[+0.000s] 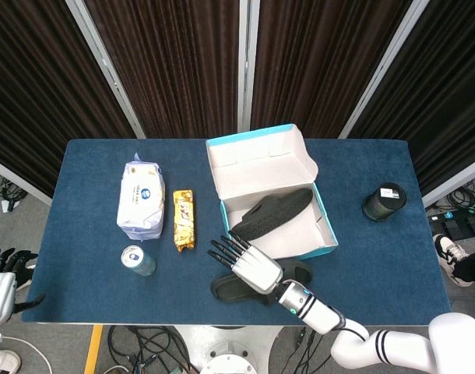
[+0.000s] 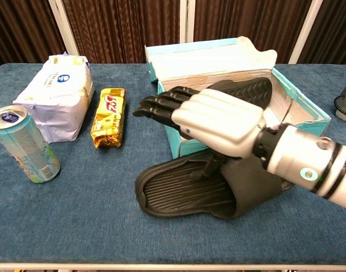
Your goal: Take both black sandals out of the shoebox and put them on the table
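Note:
One black sandal (image 1: 229,287) (image 2: 184,195) lies flat, sole side down, on the blue table just in front of the teal shoebox (image 1: 257,148) (image 2: 207,54). My right hand (image 1: 249,265) (image 2: 212,122) hovers right over it with its fingers stretched out towards the gold snack bar, gripping nothing that I can see. The other black sandal (image 1: 272,212) (image 2: 241,93) leans sole-up inside the open box. My left hand (image 1: 4,273) hangs off the table's front left corner, fingers apart and empty.
A white tissue pack (image 1: 140,195) (image 2: 59,93), a gold snack bar (image 1: 184,220) (image 2: 109,116) and a drink can (image 1: 136,260) (image 2: 22,144) stand left of the box. A black cylinder (image 1: 384,201) stands at the right.

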Tool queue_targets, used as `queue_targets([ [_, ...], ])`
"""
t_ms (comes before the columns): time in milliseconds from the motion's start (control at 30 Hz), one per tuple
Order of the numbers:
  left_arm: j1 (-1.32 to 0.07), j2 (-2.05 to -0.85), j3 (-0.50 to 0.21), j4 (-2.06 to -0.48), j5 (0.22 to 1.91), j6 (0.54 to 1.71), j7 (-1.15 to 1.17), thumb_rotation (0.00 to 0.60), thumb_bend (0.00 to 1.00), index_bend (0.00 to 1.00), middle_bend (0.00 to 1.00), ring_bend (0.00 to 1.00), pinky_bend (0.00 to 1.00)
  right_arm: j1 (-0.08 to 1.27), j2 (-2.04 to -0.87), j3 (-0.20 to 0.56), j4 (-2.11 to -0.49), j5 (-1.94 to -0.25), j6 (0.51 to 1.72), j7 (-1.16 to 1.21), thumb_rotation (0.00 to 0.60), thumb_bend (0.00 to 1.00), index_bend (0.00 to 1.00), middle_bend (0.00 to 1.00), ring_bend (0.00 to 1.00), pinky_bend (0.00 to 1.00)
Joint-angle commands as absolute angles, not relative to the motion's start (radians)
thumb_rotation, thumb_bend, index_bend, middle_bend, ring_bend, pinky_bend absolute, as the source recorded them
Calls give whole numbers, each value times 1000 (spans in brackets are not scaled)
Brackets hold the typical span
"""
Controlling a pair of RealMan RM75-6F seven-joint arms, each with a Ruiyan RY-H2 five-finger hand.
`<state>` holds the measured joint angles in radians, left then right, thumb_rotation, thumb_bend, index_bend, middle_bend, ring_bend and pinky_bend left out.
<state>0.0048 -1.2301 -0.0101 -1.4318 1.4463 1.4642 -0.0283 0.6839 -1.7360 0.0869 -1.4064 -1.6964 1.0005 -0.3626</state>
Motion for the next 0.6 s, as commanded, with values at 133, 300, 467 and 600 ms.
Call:
queue_targets([
  [133, 3, -1233, -11, -1429, 1442, 1457, -32, 600, 0, 235, 180, 93, 55, 718, -1768, 108, -1371, -1648, 964, -388, 600, 0, 0, 0, 0, 0],
  [300, 0, -1235, -9, -1428, 1449, 1459, -33, 600, 0, 235, 180, 93, 55, 731, -1796, 123, -1338, -1618, 959, -414, 600, 0, 0, 0, 0, 0],
  [467, 4, -1232, -10, -1430, 1452, 1471, -35, 600, 0, 235, 180, 93, 55, 745, -1778, 126, -1371, -1590, 937, -411, 600, 0, 0, 0, 0, 0],
  [600, 10, -1230, -11, -1424, 1446, 1475, -38, 600, 0, 235, 180, 93, 55, 731, -1645, 104, -1501, -1573, 919, -440, 600, 0, 0, 0, 0, 0],
])
